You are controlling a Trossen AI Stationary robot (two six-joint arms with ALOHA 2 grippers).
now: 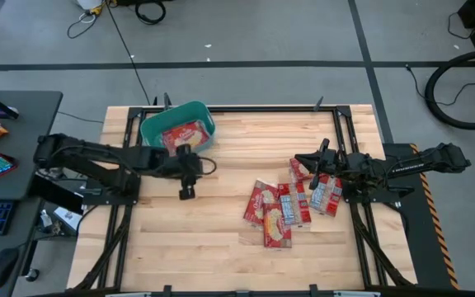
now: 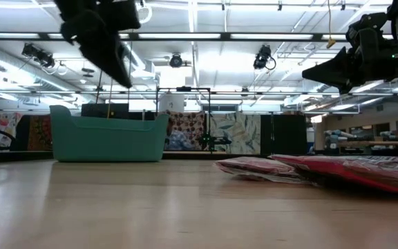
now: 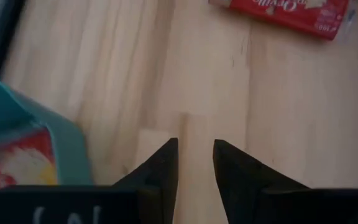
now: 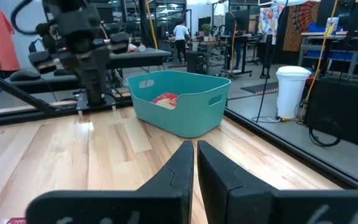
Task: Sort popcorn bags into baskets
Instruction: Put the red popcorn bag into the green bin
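— What do we have on the left side of the wooden table (image 1: 221,247)?

— We see the teal basket (image 1: 148,128) near the far left corner, with at least one red popcorn bag (image 1: 184,134) lying flat inside it. From the right wrist view we also catch that bag (image 4: 165,99) through the tub's open top.

— And the left arm?

— We find the left gripper (image 1: 185,186) just beside the basket, on its near side, above bare wood. Its two dark fingers (image 3: 163,171) stand a little apart with a narrow gap between them, and we see nothing in that gap: released, holding nothing. In the low view it hangs well above the tabletop.

— Moving toward the middle?

— We see bare planks between the basket and the pile. Then comes the loose pile of popcorn bags (image 1: 283,206), right of centre, overlapping one another, flat on the table. From the low view they lie as a shallow red heap (image 2: 337,169).

— And on the right?

— We find the right gripper (image 1: 314,165) over the far edge of that pile, raised clear of the bags. Its fingers (image 4: 179,171) are pressed nearly together, clenched with only a sliver between them, and we see nothing held there.

— Anything beyond the table?

— We make out a person (image 4: 180,34) standing far back in the room.
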